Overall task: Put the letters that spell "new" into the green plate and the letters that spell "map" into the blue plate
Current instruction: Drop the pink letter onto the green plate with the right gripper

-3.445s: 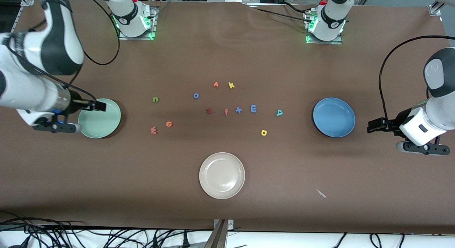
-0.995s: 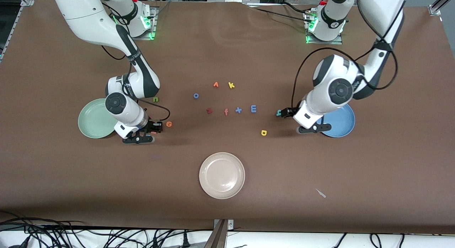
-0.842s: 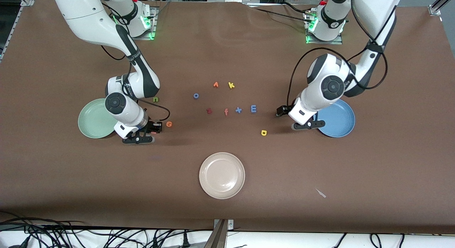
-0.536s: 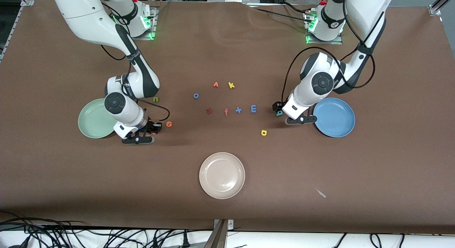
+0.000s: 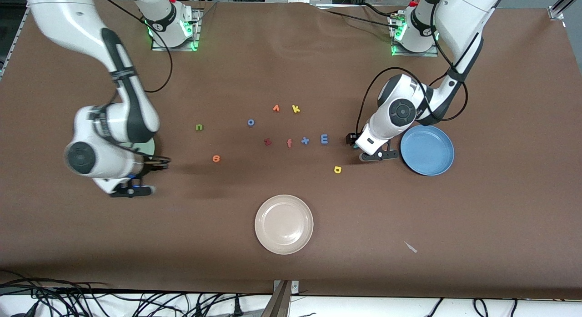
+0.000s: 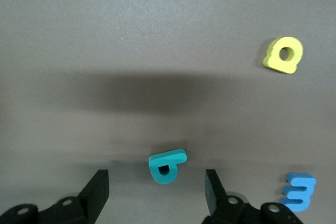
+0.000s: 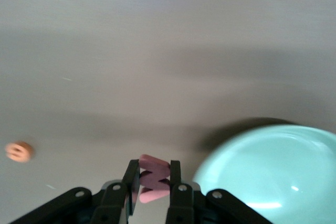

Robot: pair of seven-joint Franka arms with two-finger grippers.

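My right gripper (image 7: 153, 182) is shut on the pinkish-red w (image 7: 154, 178) and holds it up just beside the green plate (image 7: 273, 171), which the arm mostly hides in the front view. The green n (image 5: 199, 127) and orange e (image 5: 216, 158) lie on the table. My left gripper (image 6: 156, 192) is low and open, with a finger on each side of the teal letter (image 6: 167, 166), neither touching it. The yellow letter (image 5: 337, 169) and blue m (image 5: 324, 139) lie close by. Next to that hand sits the blue plate (image 5: 427, 150), with nothing in it.
A cream plate (image 5: 284, 224) sits nearer the front camera, mid-table. Other letters lie in the middle: blue o (image 5: 250, 122), orange v-like piece (image 5: 276, 108), yellow k (image 5: 296, 109), dark red z (image 5: 268, 142), an orange f (image 5: 289, 143), blue x (image 5: 305, 140).
The right gripper shut on the w, lifted it off the table and swung toward the green plate. The left gripper came down around the teal letter and its fingers have drawn closer.
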